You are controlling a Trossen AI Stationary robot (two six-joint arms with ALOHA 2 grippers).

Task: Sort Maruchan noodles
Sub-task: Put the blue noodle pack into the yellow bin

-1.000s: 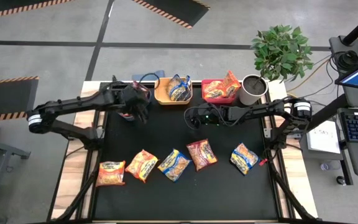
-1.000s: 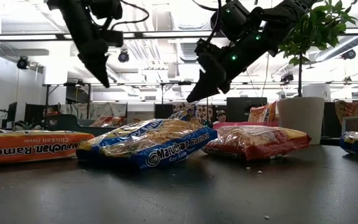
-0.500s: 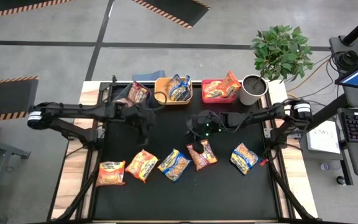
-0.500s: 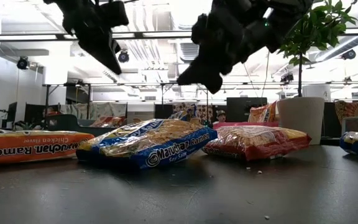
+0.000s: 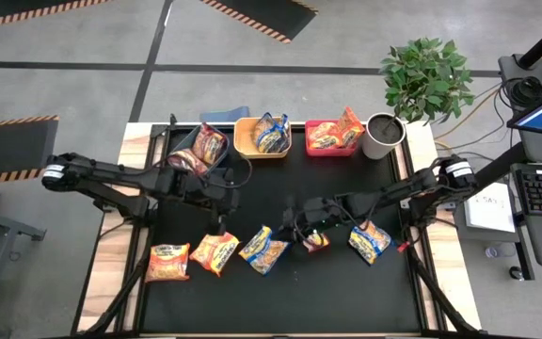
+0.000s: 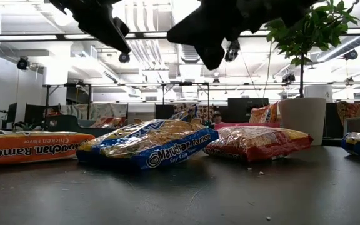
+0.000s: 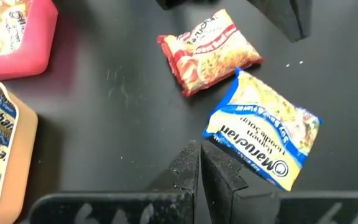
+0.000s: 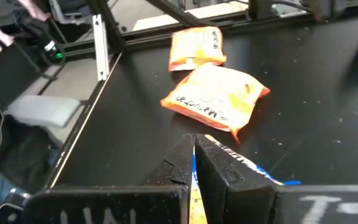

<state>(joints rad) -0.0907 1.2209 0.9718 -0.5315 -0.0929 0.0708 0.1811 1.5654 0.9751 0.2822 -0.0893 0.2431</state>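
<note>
Black matting covered the tabletop (image 5: 280, 292), and five Maruchan ramen packets lay in a row near its front edge: an orange-trimmed packet (image 5: 168, 262) toward the front left corner, a second orange packet (image 5: 215, 252) beside it, a blue-trimmed packet (image 5: 263, 250) at the middle, a red-trimmed packet (image 5: 313, 239) partly under the right arm, and another blue-trimmed packet (image 5: 371, 239) toward the right edge. Along the back edge stood a blue bin (image 5: 201, 149) holding two red packets, a yellow bin (image 5: 263, 137) holding two blue packets, and a red bin (image 5: 333, 137) holding orange packets. The left gripper (image 5: 222, 212) hung near the middle blue-trimmed packet, fingers together and holding nothing. The right gripper (image 5: 301, 232) hovered beside the red-trimmed packet, fingers likewise pressed together and carrying nothing.
</note>
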